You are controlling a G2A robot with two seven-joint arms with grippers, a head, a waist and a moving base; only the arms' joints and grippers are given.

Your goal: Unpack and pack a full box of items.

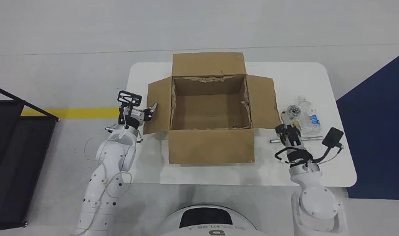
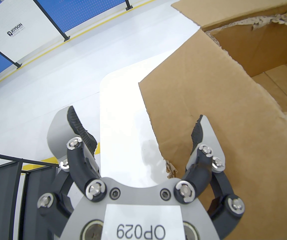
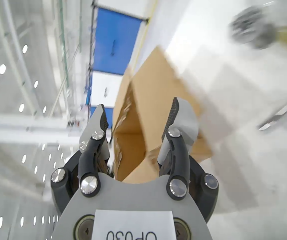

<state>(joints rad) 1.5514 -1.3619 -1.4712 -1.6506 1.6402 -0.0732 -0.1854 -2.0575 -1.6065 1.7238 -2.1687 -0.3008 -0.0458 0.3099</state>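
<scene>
White table [image 1: 149,74] carries an open cardboard box [image 1: 211,146] at its middle, and the inside looks bare. Right of the box lies a clear plastic bottle [image 1: 304,111] — likely light, slippery, so grip it around the body. Left gripper [image 2: 135,116] hangs just left of the box beside its side flap [image 2: 208,113], fingers spread, holding nothing. Right gripper [image 3: 138,103] sits right of the box near the bottle — also spread, nothing held.
</scene>
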